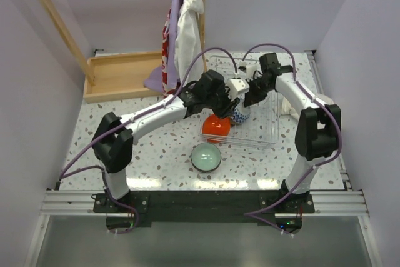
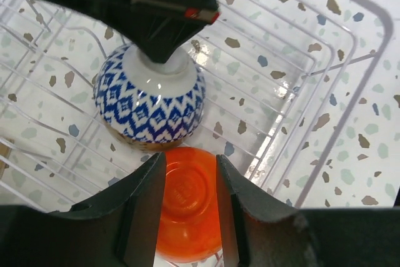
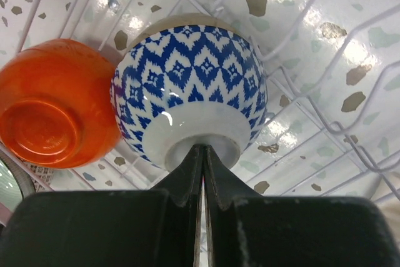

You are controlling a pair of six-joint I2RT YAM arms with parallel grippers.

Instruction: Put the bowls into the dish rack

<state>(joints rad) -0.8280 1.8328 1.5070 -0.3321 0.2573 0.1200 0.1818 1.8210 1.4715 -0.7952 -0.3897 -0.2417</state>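
Observation:
The white wire dish rack (image 1: 267, 130) stands right of centre. Two bowls lie upside down at its near left end. One is a glossy orange-red bowl (image 1: 215, 127) (image 2: 187, 207) (image 3: 50, 114). Touching it on the right is a blue-and-white diamond-patterned bowl (image 1: 240, 116) (image 2: 150, 107) (image 3: 194, 73). My left gripper (image 1: 220, 105) (image 2: 190, 168) straddles the orange bowl's foot ring, with a finger on each side. My right gripper (image 1: 250, 99) (image 3: 204, 149) is shut, its tips resting against the patterned bowl's white foot. A pale mint green bowl (image 1: 206, 156) sits upright on the table in front of the rack.
A wooden tray (image 1: 122, 77) lies at the back left. Cloths (image 1: 185, 26) hang from a wooden post behind the arms, and a slanted wooden beam (image 1: 56, 20) crosses the left wall. The rack wires (image 2: 340, 51) rise close around both grippers.

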